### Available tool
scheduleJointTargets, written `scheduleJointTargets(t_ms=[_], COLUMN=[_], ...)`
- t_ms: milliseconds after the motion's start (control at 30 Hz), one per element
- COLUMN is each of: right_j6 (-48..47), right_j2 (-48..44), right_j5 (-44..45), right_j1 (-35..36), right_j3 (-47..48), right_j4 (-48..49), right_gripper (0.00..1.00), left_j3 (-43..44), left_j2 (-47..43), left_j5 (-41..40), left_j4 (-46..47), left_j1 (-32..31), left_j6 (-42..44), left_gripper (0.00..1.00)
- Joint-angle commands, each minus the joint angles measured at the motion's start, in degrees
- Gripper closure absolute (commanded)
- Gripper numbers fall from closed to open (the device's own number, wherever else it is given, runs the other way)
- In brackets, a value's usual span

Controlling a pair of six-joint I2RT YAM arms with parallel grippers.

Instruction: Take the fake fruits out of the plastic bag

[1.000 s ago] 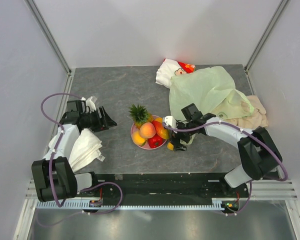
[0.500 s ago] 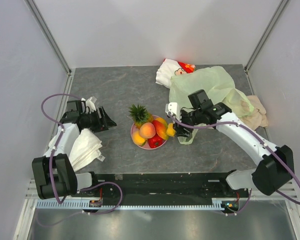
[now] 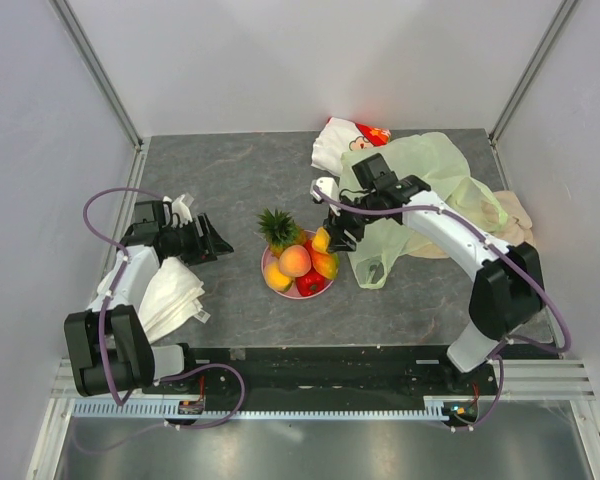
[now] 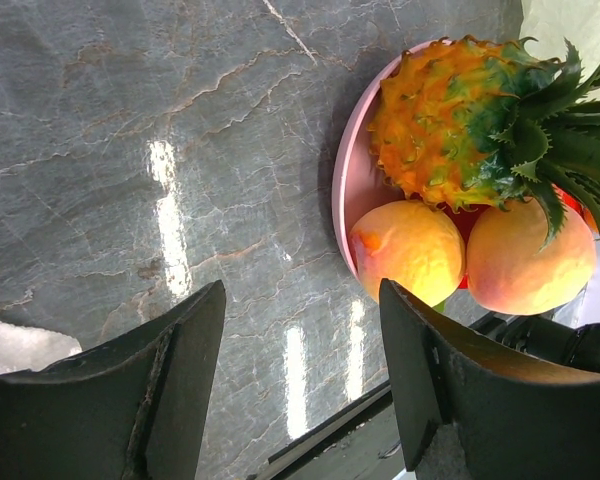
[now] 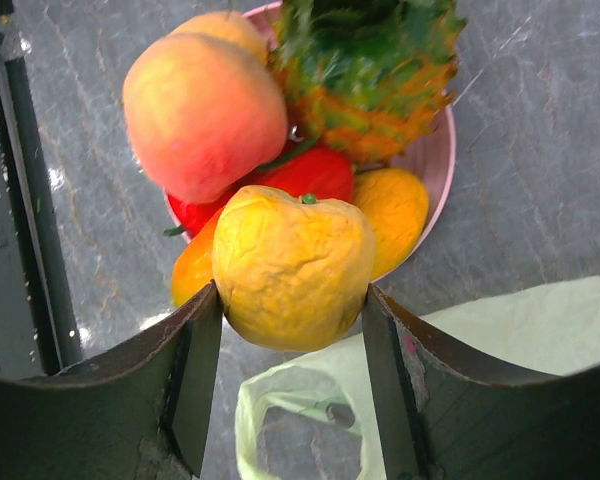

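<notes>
The right arm reaches in from the near right corner of the desk (image 3: 220, 180), elbow by the right edge, forearm crossing the plastic bag (image 3: 425, 170) toward the middle; the right gripper (image 5: 292, 292) is clamped on a yellow fruit (image 5: 292, 262) with dimpled skin, close over the far-right side of the pink plate (image 3: 268, 264) (touching the pile or not, I cannot tell).

The left arm is folded along the left edge; the left gripper (image 4: 300, 300) points toward the plate, jaws apart with nothing between them.

The plate holds a pineapple (image 4: 450, 120), a peach (image 5: 205, 115) and a mango (image 5: 392, 215); a red bell pepper lies in view at its near edge.

The bag lies crumpled in the far right corner, its handle loop (image 5: 250, 415) limp below the right gripper; its contents cannot be made out; the top view shows that gripper's fingers on the yellow fruit.
</notes>
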Motion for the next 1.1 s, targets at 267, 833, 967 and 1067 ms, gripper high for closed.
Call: scheduleJointTargets(t_ms=[267, 833, 967, 1067], right_j6=[4.0, 5.3, 5.2, 6.4], right_j2=[5.1, 5.0, 4.3, 4.4], right_j5=[-6.1, -8.6, -8.6, -8.8], right_j1=[0.3, 1.6, 3.1, 3.8], right_j3=[8.8, 10.0, 9.4, 9.6], right_j4=[2.5, 2.5, 2.2, 3.0], right_gripper=[0.36, 0.34, 0.33, 0.33], left_j3=[-1.2, -1.5, -1.3, -1.0], left_j2=[-2.9, -2.7, -2.2, -1.9], left_j5=[0.3, 0.8, 1.0, 1.1], left_j4=[1.6, 2.0, 2.5, 2.5], left_j1=[0.7, 1.1, 1.1, 1.0], left_j6=[0.9, 0.7, 0.3, 0.1], left_gripper=[0.29, 0.28, 0.27, 0.27])
